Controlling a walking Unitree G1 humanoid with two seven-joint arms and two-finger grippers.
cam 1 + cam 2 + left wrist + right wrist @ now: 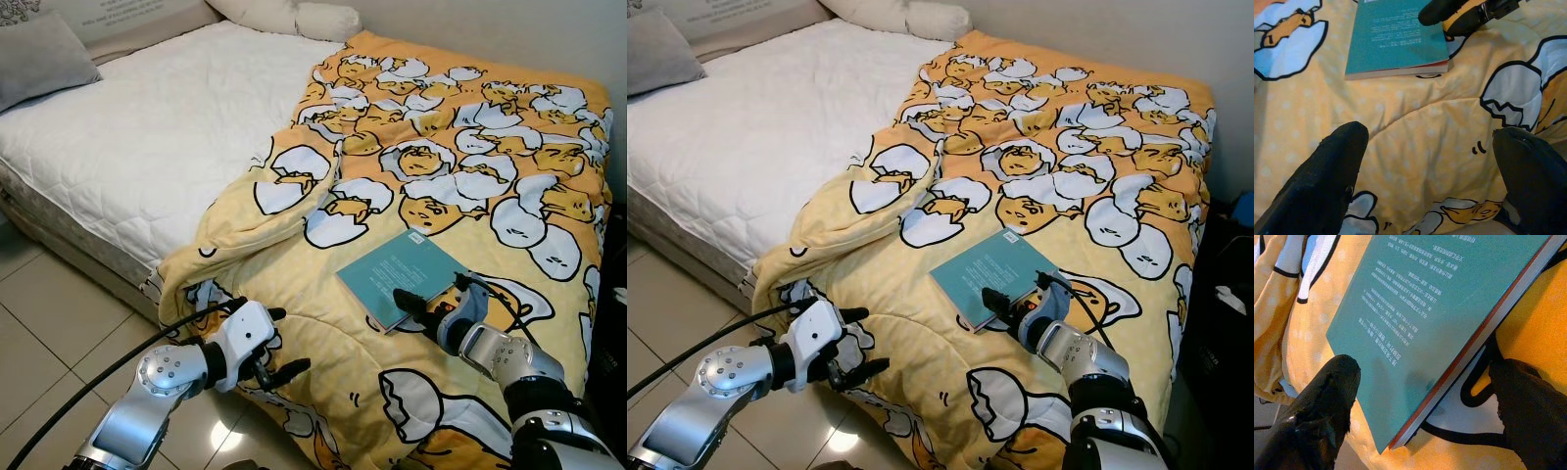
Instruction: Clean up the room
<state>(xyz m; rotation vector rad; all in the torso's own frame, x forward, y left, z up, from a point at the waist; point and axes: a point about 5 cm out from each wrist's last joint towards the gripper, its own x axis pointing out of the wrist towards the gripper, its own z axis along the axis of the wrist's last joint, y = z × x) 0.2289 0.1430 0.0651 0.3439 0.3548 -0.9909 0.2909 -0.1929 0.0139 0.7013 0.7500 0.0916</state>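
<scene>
Book [1440, 308]: far end cut off by wrist frame's edges; print on cover too small to read in head views; near corner [392, 318] partly covered by right gripper [419, 308].
Quilt [470, 137]: right edge runs out of frame; near hem cut by bottom edge, partly covered by arms.
Grey pillow [34, 54]: cut by left edge.
White pillow [294, 15]: top cropped.
Dark objects [1225, 294] right of bed: cropped, cannot identify.
Left gripper [1430, 161]: finger bases out of frame.
</scene>
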